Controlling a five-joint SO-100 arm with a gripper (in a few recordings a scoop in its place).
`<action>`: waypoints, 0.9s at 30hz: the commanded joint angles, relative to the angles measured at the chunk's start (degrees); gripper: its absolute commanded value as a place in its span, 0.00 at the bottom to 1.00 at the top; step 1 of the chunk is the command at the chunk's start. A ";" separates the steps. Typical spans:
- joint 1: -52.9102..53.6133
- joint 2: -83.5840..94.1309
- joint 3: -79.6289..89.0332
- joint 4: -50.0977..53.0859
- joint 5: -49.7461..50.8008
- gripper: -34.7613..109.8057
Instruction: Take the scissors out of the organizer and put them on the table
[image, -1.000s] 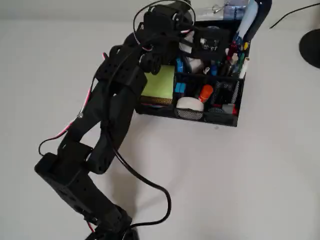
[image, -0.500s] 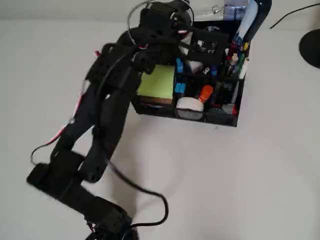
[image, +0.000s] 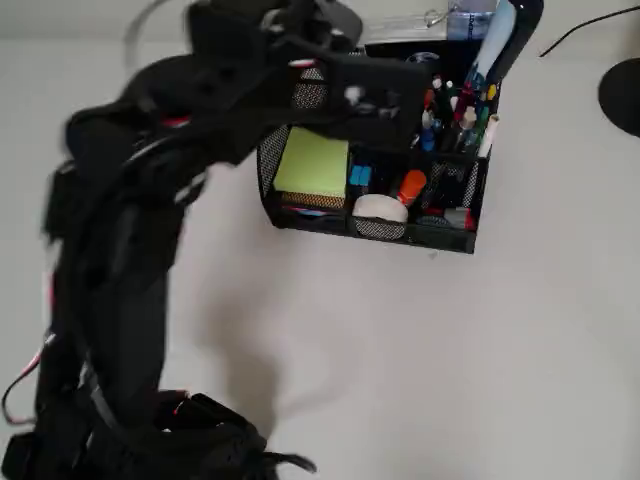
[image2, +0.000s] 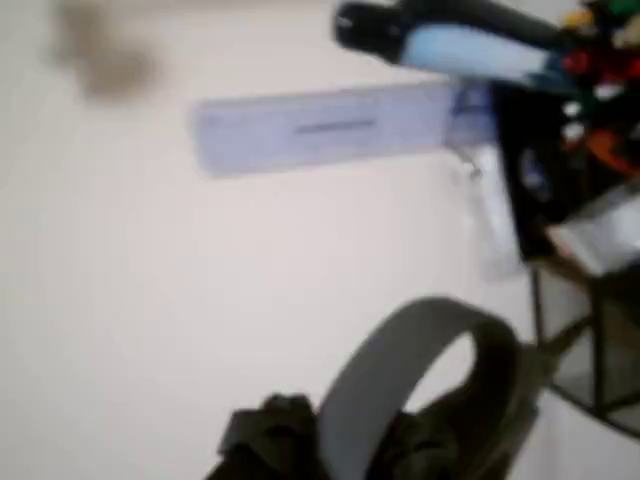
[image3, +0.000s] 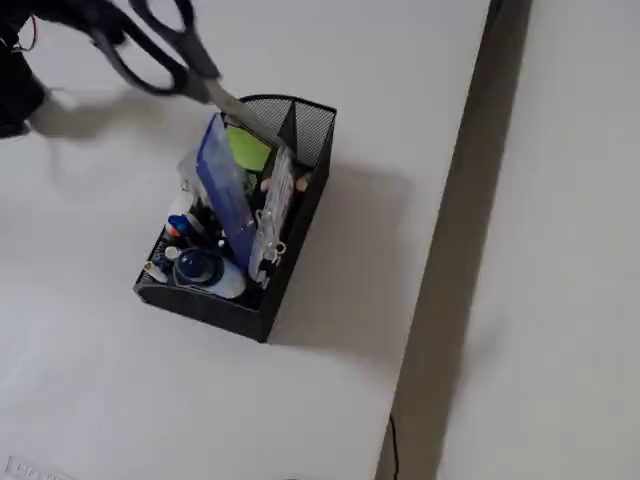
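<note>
Fixed view is showing the scissors (image3: 165, 60) in the upper left of the frame, lifted above the organizer (image3: 235, 225), with the grey loop handles toward the top left corner and the silver blades slanting down to the right, their tips hanging over the organizer's rear corner. Whether the tips are fully clear of the mesh cannot be told. The claw (image3: 95, 20) is sitting at the handles near the top left edge and appears to be clenched on them, judging from the raised scissors; the contact itself is blurred. Wrist view is showing one grey handle loop (image2: 400, 390) at the bottom centre, with the worktop (image2: 200, 280) behind it. Risk, as a judgement: if the blade tips are catching the mesh rim, sideways travel could drag or tip the organizer, and the long blades could pivot in a handle-end grip.
</note>
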 joint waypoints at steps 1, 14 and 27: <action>0.70 12.74 -4.39 7.38 -2.99 0.24; -2.99 27.69 -3.25 33.66 -5.45 0.24; -7.47 42.19 19.25 41.84 -7.12 0.24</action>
